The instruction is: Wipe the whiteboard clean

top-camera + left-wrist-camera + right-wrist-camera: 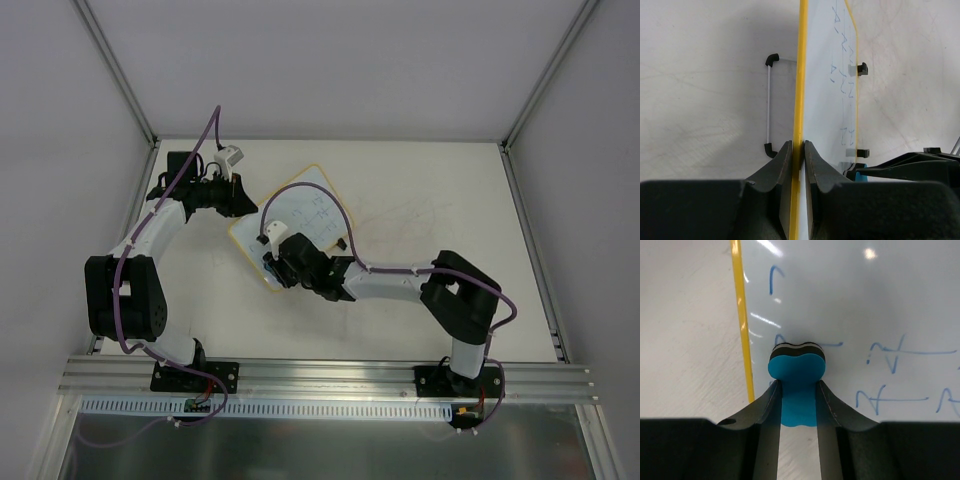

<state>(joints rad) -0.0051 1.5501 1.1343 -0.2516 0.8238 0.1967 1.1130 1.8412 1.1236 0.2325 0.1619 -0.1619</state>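
1. Whiteboard [300, 210]: you see it left of the table [430, 190] centre, its yellow edge pinched between the left gripper [797, 147]'s jaws.
2. Right gripper [797, 385]: clamped on blue eraser [796, 367], which is set against the board beside the rim; forearm stretched leftward.

a flat white matte counter [430, 180] with faint smudges fills the middle. plain pale grey wall panels [340, 60] close it in on the left, back and right. slim aluminium posts [115, 65] rise at the two far corners. a ribbed aluminium rail [330, 378] crosses the near edge, a glossy grey sheet [330, 450] below it. the light is soft and even.
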